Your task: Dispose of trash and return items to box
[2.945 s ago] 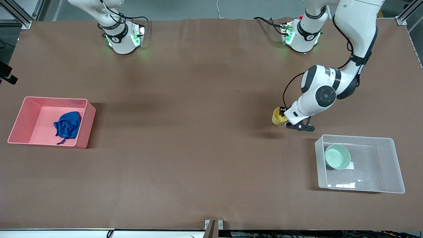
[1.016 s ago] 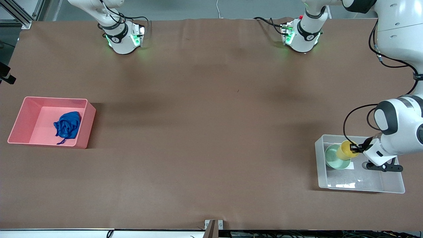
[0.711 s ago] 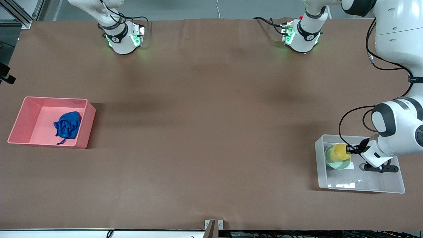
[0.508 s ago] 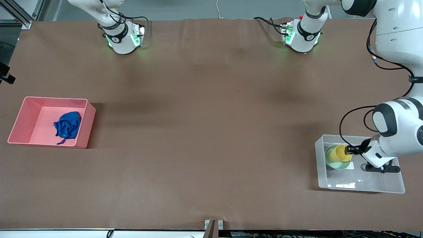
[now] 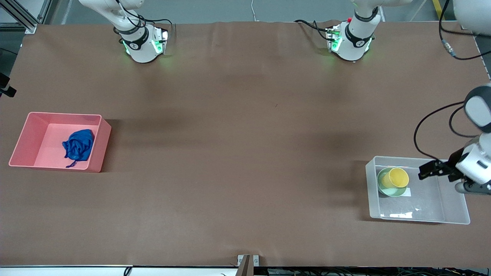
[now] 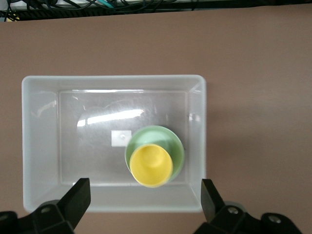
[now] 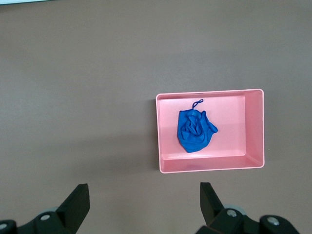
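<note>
The yellow cup [image 5: 398, 177] sits inside the mint-green bowl [image 5: 384, 188], which lies in the clear box [image 5: 458, 218] at the left arm's end of the table. My left gripper [image 5: 429, 170] hangs open and empty over the box. Its wrist view shows the cup [image 6: 151, 165], the bowl [image 6: 174, 142] and the box [image 6: 34, 146] below the open gripper [image 6: 145, 191]. The blue cloth wad [image 5: 78, 147] lies in the pink bin [image 5: 23, 147]. My right gripper [image 7: 144, 192] is open and empty, high over bare table beside the pink bin [image 7: 253, 127] and the cloth [image 7: 195, 130].
The two arm bases [image 5: 144, 44] [image 5: 351, 42] stand along the edge of the table farthest from the front camera. The brown table [image 5: 238, 153] stretches between the pink bin and the clear box.
My left gripper carried the yellow cup over the box, set it in the green bowl, opened, and has drawn up and away toward the left arm's end of the table.
</note>
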Available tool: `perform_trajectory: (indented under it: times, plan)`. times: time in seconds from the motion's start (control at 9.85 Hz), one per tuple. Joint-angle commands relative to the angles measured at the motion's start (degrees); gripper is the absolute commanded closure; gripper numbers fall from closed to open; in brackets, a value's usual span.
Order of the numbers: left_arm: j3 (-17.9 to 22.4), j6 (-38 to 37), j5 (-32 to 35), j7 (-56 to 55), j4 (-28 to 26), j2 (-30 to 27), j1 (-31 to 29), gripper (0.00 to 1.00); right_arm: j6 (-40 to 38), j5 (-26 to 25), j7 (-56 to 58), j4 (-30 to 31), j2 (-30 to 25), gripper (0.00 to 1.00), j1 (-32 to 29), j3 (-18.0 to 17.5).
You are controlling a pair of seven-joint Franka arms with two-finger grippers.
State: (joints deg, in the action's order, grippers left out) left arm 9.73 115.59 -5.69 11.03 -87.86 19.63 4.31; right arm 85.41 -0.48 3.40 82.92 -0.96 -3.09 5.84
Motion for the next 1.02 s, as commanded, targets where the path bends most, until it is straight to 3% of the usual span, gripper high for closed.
perform_trajectory:
  times: [0.0,0.2,0.3,0.51,0.81,0.91]
  plan:
    - [-4.2,-2.6,6.6,-7.8,-11.4,-13.2,0.6,0.00,-0.4,-0.8,0.7,-0.6,0.1,0.00,-0.4,-0.2]
    - [-6.7,-3.9,7.0,-13.0,-19.0,-22.8,0.4,0.00,-0.5,-0.7,0.7,-0.6,0.1,0.00,-0.5,-0.2]
    - [-7.3,-7.7,7.0,-12.8,-19.3,-25.1,0.5,0.00,-0.5,-0.7,0.7,-0.6,0.1,0.00,-0.7,-0.2]
    - [-8.9,-15.2,6.3,-13.1,-12.8,-25.3,0.3,0.00,-0.5,-0.7,0.8,-0.6,0.1,0.00,-0.7,-0.1]
    - [-9.0,-25.5,6.4,-12.8,-0.4,-19.2,0.3,0.00,-0.5,-0.8,0.8,-0.6,0.2,0.00,-0.8,-0.1]
    - [-9.0,-25.8,6.6,-12.8,0.3,-18.8,0.2,0.00,-0.5,-0.7,0.9,-0.6,0.2,0.00,-1.1,-0.1]
